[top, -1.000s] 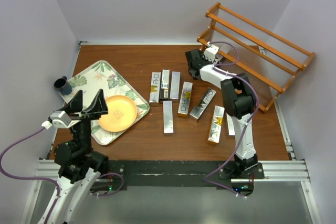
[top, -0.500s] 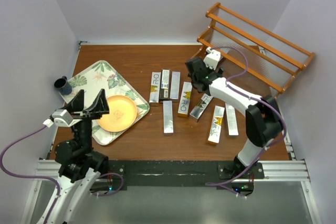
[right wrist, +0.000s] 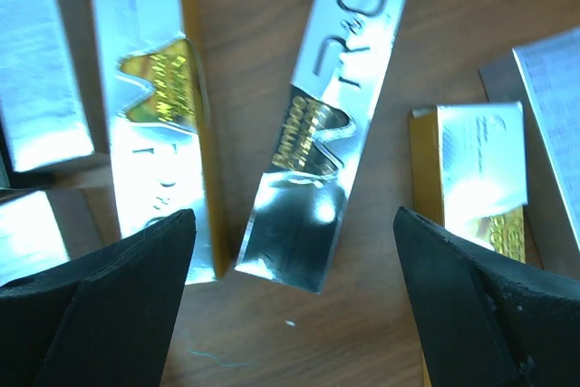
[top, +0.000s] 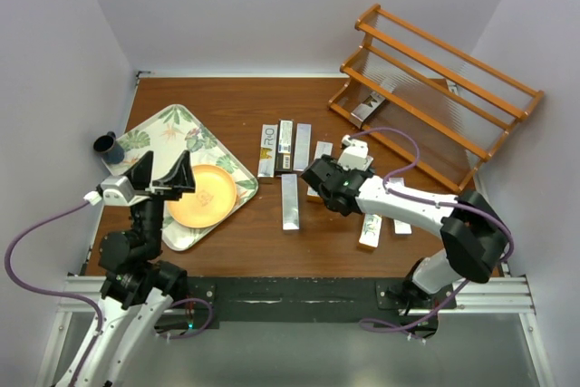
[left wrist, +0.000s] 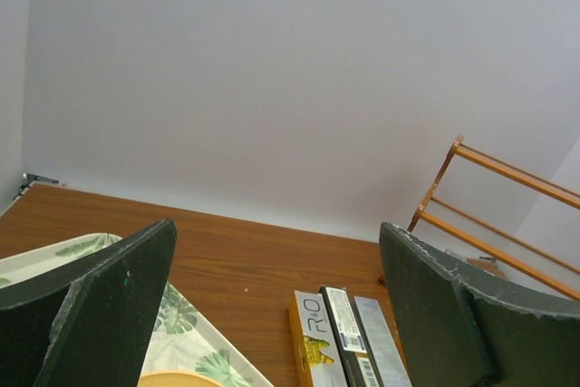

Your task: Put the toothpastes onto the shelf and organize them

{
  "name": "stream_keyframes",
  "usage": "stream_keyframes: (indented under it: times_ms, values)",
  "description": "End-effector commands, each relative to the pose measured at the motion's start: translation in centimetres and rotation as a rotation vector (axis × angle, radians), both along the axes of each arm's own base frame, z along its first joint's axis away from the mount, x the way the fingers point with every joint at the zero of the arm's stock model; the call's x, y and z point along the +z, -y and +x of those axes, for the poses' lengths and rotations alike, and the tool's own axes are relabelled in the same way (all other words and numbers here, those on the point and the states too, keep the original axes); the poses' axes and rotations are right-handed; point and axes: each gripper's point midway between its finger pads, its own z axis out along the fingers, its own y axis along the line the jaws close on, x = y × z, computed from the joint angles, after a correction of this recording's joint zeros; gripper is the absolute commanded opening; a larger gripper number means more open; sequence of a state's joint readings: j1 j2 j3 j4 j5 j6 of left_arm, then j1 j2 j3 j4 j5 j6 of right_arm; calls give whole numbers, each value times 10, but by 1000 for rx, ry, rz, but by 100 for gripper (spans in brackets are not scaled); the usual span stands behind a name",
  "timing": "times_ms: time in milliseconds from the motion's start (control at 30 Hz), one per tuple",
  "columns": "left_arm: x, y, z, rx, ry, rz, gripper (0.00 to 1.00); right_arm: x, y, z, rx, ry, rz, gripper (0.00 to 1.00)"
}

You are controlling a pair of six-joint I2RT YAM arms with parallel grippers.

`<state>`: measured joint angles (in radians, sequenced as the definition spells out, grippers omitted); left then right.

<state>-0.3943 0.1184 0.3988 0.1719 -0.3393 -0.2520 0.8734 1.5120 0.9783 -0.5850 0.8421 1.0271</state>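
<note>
Nearest, the left arm [top: 136, 233] stands upright at the bench [top: 236, 106] edge. The left fingers [left wrist: 100, 314] are spread fully with nothing between them, raised above the leaf-patterned tray [top: 145, 129] and its orange plate [top: 213, 201]. It has barely shifted in the last second.

Mid-bench, the right arm [top: 408, 206] lies low, bent at the elbow, where a second ago it was stretched out to the shelf [top: 444, 61]. From above, its wrist hides what is beneath; only the right wrist view shows it. There the right fingers [right wrist: 109, 287] gape wide, gripping nothing, over a tilted silver carton [right wrist: 331, 124] lying between them. A gold-sided carton [right wrist: 163, 124] lies just beside one finger and a gold-ended carton [right wrist: 471, 188] near the other.

The other toothpastes [top: 290, 201] lie loose on the bench around the wrist, with a row of three [top: 285, 147] farther back.

Farthest, on the shelf's lowest tier, sits what looks like a lone carton [top: 366, 108], too small to be sure.
</note>
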Motion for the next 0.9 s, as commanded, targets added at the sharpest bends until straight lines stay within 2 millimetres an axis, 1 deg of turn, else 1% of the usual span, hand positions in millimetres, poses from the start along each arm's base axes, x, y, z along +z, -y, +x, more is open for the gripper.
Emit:
stream_keyframes:
  times_ms: [0, 200, 300, 400, 500, 567, 633, 733, 767, 867]
  values:
    - [13, 7, -2, -38, 8, -1, 100, -10, 21, -10, -157, 55, 23, 93]
    - [13, 7, -3, -42, 10, 0, 100, -26, 13, -10, -163, 36, 52, 89]
    - [11, 6, -3, -39, 2, 2, 100, -32, 6, -7, -154, 39, 79, 87]
    - [11, 7, -3, -42, 1, 4, 100, -31, -1, -4, -138, 44, 92, 86]
    - [11, 7, -2, -44, 2, 4, 100, -39, -4, -4, -137, 33, 74, 84]
    - [12, 7, -3, -44, 5, 3, 100, -47, -5, -5, -143, 18, 61, 79]
    - [11, 7, -2, -44, 2, 4, 100, -55, -9, -8, -135, 8, 54, 76]
    - [11, 7, -3, -43, 3, 5, 100, -59, -11, -10, -142, 17, 50, 69]
    - [11, 7, -2, -43, 2, 6, 100, -61, -9, -11, -146, 23, 39, 66]
    - [11, 7, -3, -43, 3, 5, 100, -64, -10, -13, -149, 36, 31, 64]
